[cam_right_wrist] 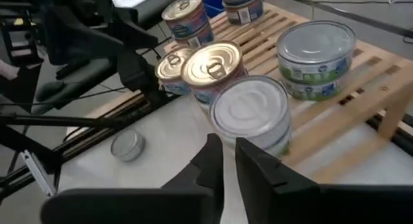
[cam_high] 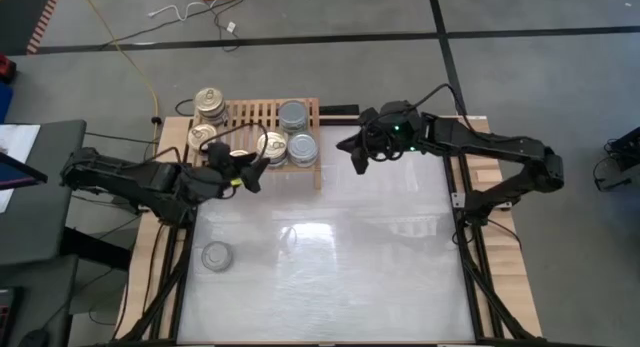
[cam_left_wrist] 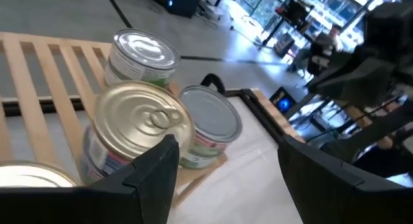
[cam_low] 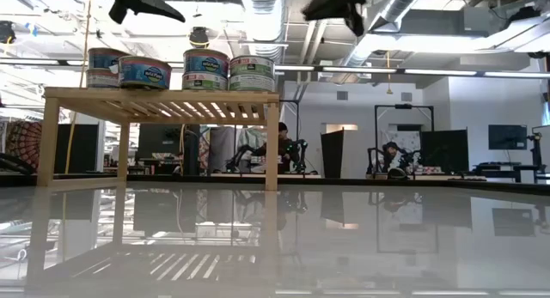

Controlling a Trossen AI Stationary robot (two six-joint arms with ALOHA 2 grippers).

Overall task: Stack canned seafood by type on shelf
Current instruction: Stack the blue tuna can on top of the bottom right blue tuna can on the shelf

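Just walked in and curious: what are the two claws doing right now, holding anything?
Left gripper: fingers open, holding nothing, beside the shelf.
Right gripper: fingers nearly together, holding nothing.

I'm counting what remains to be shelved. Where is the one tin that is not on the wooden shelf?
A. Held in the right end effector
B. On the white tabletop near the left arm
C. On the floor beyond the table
B: a lone silver-topped tin sits on the white tabletop, apart from the shelf.
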